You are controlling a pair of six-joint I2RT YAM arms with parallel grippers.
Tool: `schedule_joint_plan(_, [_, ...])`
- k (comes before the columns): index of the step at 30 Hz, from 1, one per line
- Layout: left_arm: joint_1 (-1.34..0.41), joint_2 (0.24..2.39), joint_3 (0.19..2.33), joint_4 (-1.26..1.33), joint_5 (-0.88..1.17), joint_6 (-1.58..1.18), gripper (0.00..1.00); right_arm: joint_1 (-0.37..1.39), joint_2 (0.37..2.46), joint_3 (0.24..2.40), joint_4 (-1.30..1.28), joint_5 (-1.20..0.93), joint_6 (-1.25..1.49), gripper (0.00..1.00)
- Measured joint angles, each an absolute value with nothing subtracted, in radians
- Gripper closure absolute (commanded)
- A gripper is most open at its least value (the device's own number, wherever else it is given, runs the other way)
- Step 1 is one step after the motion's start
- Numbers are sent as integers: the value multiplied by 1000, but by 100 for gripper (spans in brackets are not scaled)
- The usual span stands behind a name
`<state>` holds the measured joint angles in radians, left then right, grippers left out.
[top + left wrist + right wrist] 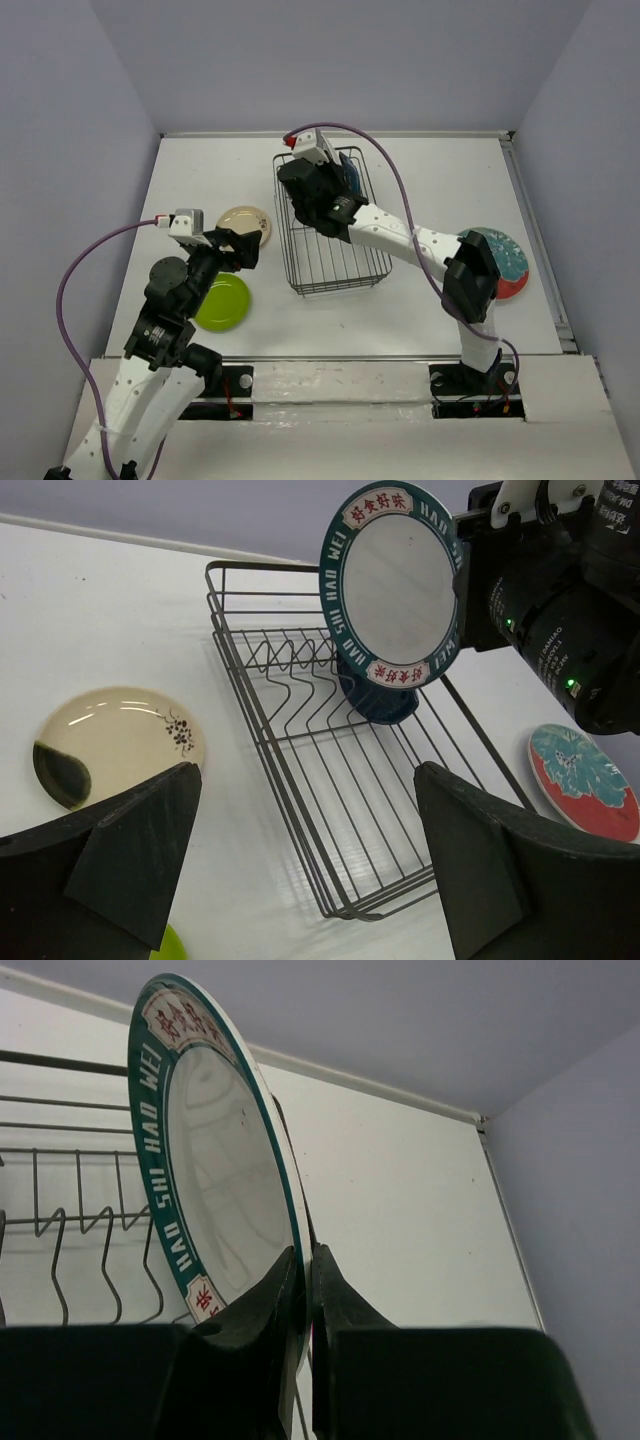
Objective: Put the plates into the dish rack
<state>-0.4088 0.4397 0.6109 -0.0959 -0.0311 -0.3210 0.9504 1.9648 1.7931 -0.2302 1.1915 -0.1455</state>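
Observation:
My right gripper [305,1270] is shut on the rim of the white plate with the teal patterned rim [210,1150] and holds it upright over the far end of the dish rack [340,283]. The left wrist view shows this plate [395,585] face-on, above the rack's tines [290,675]. The small dark blue plate [380,702] stands in the rack just behind it. My left gripper [310,880] is open and empty, left of the rack, between the cream plate [245,222] and the lime green plate [222,300]. The red plate [505,262] lies flat at the right.
The right arm [400,235] reaches diagonally across the rack from its base at the near right. The cream plate [110,740] and the red plate [585,780] flank the rack in the left wrist view. Grey walls enclose the table.

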Motion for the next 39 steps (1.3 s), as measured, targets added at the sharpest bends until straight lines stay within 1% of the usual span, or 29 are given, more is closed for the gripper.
schedule_joint_plan(5, [-409, 440, 611, -96, -31, -321, 1, 941, 2001, 1826, -345, 1166, -13, 93])
schedule_joint_plan(11, [-411, 439, 611, -96, -27, -321, 1, 913, 2048, 1826, -480, 1077, 183, 93])
schedule_joint_plan(13, [-411, 439, 611, -96, -25, -321, 1, 910, 2052, 1826, -503, 1056, 233, 89])
schedule_joint_plan(16, [-411, 439, 611, -96, -22, -321, 1, 900, 2051, 1826, -522, 1032, 297, 86])
schedule_joint_plan(18, [-411, 439, 611, -96, -19, -321, 1, 881, 2051, 1826, -530, 998, 339, 86])
schedule_joint_plan(24, [-411, 440, 611, -95, -14, -321, 1, 821, 2037, 1829, -543, 924, 412, 86])
schedule_joint_plan(31, [-411, 443, 611, -95, -11, -321, 1, 757, 2067, 1890, -494, 821, 380, 82])
schedule_joint_plan(33, [-411, 447, 611, -95, -10, -321, 1, 741, 2089, 1918, -469, 800, 361, 77])
schedule_joint_plan(36, [-410, 456, 611, -95, -10, -321, 1, 717, 2119, 1948, -446, 766, 346, 51])
schedule_joint_plan(37, [-410, 458, 611, -95, -10, -321, 1, 712, 2129, 1950, -440, 754, 339, 39])
schedule_joint_plan(39, [-410, 462, 611, -94, -10, -321, 1, 704, 2143, 1950, -440, 732, 326, 31])
